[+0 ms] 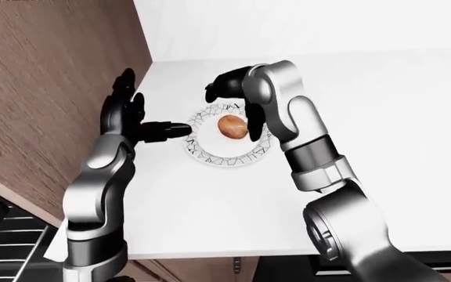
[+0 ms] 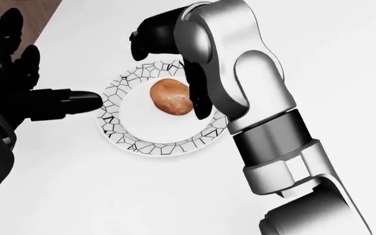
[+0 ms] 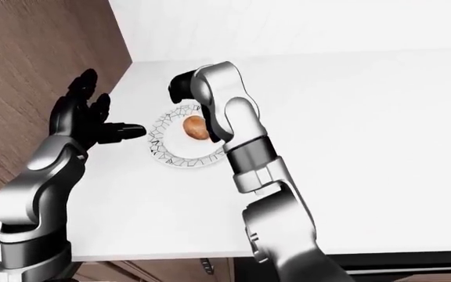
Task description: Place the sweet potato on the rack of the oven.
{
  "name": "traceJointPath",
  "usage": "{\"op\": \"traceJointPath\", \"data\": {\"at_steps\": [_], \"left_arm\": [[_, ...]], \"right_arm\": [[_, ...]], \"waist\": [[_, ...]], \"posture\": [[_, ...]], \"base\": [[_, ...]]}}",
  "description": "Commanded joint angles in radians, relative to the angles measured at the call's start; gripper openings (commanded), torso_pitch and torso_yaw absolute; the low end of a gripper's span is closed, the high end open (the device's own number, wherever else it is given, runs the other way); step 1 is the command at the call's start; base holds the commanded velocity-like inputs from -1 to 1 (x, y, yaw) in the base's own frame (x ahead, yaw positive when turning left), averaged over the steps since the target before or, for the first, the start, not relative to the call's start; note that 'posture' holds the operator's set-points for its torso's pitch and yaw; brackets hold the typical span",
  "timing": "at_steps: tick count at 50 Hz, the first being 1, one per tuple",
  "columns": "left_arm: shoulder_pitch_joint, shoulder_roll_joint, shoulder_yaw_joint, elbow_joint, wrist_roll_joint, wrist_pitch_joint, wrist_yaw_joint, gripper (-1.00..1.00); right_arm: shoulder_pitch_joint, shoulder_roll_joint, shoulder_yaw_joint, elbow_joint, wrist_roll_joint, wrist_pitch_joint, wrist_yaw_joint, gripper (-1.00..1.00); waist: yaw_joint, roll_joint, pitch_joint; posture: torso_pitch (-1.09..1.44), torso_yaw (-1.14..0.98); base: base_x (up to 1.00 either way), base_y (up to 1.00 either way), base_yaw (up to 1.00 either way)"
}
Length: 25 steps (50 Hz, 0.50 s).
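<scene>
Potato (image 1: 233, 127), a reddish-brown oval, lies on plate (image 1: 210, 154), between left hand (image 1: 135, 120) and right hand (image 1: 233, 94). Head view: mottled skin, a right finger (image 2: 200, 95) beside it, unclamped. Right-eye view: left fingers spread apart.

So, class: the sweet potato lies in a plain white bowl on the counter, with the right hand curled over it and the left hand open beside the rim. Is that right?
Not quite. The sweet potato lies on a flat plate with a black crackle-patterned rim, not in a plain bowl; the head view shows it. The rest stands: it is on the counter, the right hand is curled over it, and the left hand is open beside the rim.
</scene>
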State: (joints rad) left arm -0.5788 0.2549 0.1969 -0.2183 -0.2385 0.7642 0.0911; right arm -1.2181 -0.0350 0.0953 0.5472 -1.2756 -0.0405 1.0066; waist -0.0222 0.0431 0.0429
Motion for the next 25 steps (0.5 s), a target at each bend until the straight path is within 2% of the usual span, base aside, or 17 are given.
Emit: {"op": "traceJointPath", "data": {"at_steps": [1, 8, 14, 15, 25], "left_arm": [[-0.029, 0.011, 0.010, -0.031, 0.001, -0.031, 0.001, 1.00], [-0.029, 0.013, 0.012, -0.035, -0.002, -0.029, 0.002, 1.00], [-0.028, 0.013, 0.012, -0.030, -0.002, -0.036, 0.001, 1.00], [-0.029, 0.014, 0.012, -0.031, -0.003, -0.034, 0.001, 1.00], [-0.030, 0.014, 0.011, -0.031, -0.007, -0.031, 0.005, 1.00]], "right_arm": [[-0.040, -0.004, -0.009, -0.027, 0.001, -0.003, -0.028, 0.56], [-0.024, 0.002, -0.005, -0.023, -0.005, 0.000, -0.034, 0.58], [-0.021, 0.003, -0.003, -0.007, -0.010, -0.001, -0.050, 0.55], [-0.017, 0.005, -0.002, -0.007, -0.011, -0.001, -0.052, 0.47], [-0.002, 0.005, -0.003, 0.001, -0.017, -0.003, -0.066, 0.47]], "waist": [[0.000, 0.004, -0.031], [0.000, 0.005, -0.031], [0.000, 0.005, -0.032], [0.000, 0.005, -0.032], [0.000, 0.005, -0.032]], "posture": [[0.00, 0.00], [0.00, 0.00], [0.00, 0.00], [0.00, 0.00], [0.00, 0.00]], "base": [[0.00, 0.00, 0.00], [0.00, 0.00, 0.00], [0.00, 0.00, 0.00], [0.00, 0.00, 0.00], [0.00, 0.00, 0.00]]}}
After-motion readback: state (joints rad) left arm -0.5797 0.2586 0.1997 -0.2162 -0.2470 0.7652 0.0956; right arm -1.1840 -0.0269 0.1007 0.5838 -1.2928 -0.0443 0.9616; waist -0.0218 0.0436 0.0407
